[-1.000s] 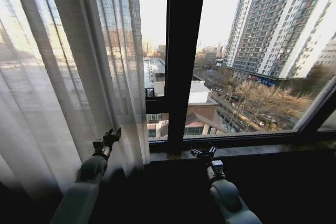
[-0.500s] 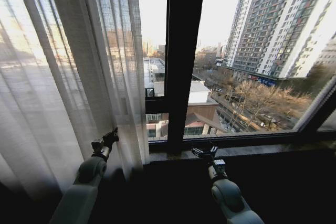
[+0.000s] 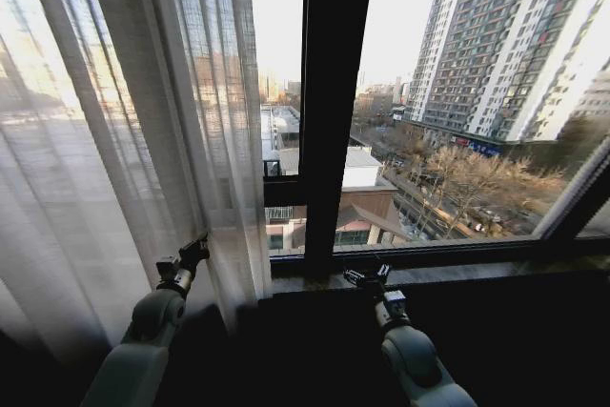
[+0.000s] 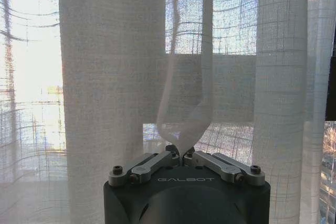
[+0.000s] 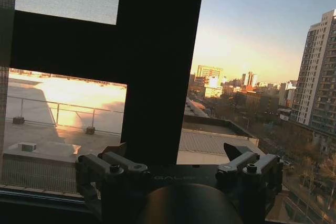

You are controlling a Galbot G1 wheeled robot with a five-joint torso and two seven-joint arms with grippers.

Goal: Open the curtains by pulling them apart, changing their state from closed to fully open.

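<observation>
Left wrist view: the left gripper (image 4: 181,156) is pinched tight on a fold of the sheer white pleated curtains (image 4: 110,77), bunched at the window's left. The right gripper (image 3: 368,277), spread wide, holds nothing by the dark window frame (image 3: 334,102).

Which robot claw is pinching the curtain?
The left claw, shut on a fold of the curtain. The right claw is open by the window frame.
</observation>
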